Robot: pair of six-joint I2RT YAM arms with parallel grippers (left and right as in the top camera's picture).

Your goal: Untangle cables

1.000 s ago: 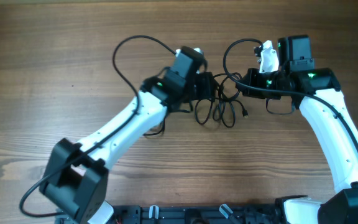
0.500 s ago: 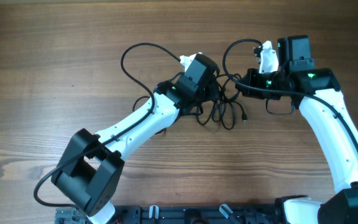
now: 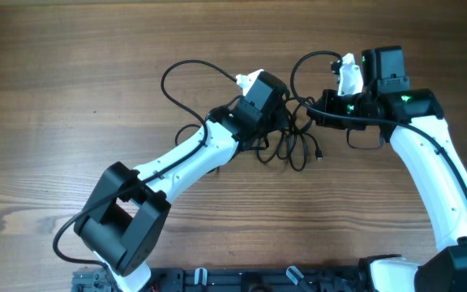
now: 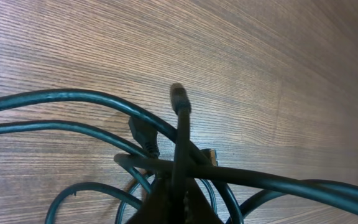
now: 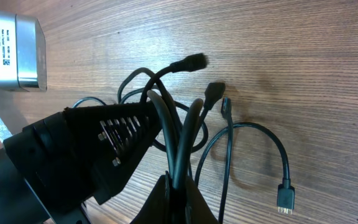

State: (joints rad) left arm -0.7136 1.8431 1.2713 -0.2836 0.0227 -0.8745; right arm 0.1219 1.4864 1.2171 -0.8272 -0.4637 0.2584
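The cables (image 3: 292, 146) are thin black cords tangled together on the wooden table between my two arms. My left gripper (image 3: 280, 122) is in the left side of the tangle. In the left wrist view, the left gripper (image 4: 178, 190) is shut on one strand. That strand runs up from the jaws to a small plug (image 4: 178, 96). My right gripper (image 3: 318, 110) is at the tangle's right side. In the right wrist view, the right gripper (image 5: 178, 190) is shut on two strands of the cables (image 5: 179, 134). A loose plug (image 5: 284, 198) lies on the wood to the right.
A thicker black arm wire (image 3: 177, 73) arcs behind the left arm. Another arm wire (image 3: 297, 71) loops by the right wrist. The left gripper's black body (image 5: 92, 149) sits close to the right jaws. Black fixtures (image 3: 282, 280) line the table's front edge.
My left arm has moved right into the tangle and its jaws have closed on a strand. The right arm has held still with its grip.
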